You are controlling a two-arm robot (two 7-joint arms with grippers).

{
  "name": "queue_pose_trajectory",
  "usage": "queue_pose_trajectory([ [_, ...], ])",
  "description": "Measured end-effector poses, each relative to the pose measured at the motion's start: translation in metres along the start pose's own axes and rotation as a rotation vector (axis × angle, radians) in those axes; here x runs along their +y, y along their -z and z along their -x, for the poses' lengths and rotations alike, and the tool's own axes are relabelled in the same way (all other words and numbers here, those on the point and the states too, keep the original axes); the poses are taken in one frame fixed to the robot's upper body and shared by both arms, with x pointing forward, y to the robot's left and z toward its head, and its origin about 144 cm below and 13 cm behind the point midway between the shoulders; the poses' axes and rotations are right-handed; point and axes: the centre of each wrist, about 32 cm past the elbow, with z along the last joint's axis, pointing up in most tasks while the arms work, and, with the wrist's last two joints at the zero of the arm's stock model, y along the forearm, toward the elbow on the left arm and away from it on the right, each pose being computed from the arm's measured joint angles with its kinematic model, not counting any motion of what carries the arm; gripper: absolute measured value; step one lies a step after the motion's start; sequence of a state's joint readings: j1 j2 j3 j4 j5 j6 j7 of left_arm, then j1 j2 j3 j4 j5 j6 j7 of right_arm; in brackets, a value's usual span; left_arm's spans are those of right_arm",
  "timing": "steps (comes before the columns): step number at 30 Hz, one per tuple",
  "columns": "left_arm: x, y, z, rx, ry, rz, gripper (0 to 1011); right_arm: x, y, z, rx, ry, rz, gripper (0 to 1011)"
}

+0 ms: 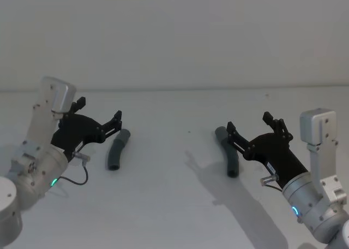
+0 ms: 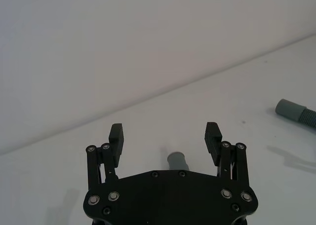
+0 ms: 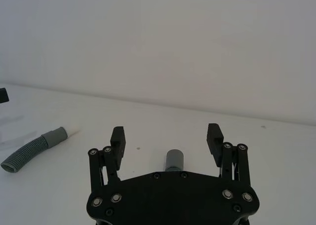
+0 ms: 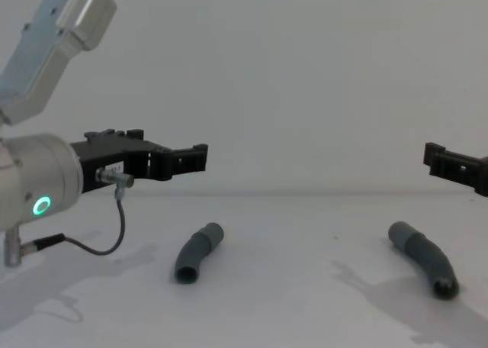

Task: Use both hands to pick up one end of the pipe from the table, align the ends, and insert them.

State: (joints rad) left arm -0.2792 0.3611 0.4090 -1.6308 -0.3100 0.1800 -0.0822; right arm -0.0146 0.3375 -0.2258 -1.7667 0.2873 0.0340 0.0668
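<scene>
Left dark grey curved tube pc [image 1: 116, 149], right pc [image 1: 231, 160] alike, flat on smooth white table [image 1: 163, 205], long axes near-far, far ends leaning inward, black left gripper [image 1: 99, 110], right gripper [image 1: 248, 122] above, wide open, empty.

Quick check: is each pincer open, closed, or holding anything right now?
Left pincer: open, holding nothing, poised over the left pipe piece.
Right pincer: open, holding nothing, poised over the right pipe piece.
</scene>
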Motion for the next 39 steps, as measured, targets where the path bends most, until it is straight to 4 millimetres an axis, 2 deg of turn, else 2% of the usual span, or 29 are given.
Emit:
queue_pose_trajectory([
  [9, -0.008, -0.017, -0.007, -0.022, 0.039, -0.079, 1000, 0.0, 0.0, 0.0, 0.0, 0.0, 0.0, 1005],
  [20, -0.023, -0.023, -0.02, -0.035, 0.083, -0.168, 1000, 0.0, 0.0, 0.0, 0.0, 0.0, 0.0, 1005],
  [39, -0.044, -0.008, -0.025, -0.013, 0.143, -0.274, 1000, 0.0, 0.0, 0.0, 0.0, 0.0, 0.0, 1004],
])
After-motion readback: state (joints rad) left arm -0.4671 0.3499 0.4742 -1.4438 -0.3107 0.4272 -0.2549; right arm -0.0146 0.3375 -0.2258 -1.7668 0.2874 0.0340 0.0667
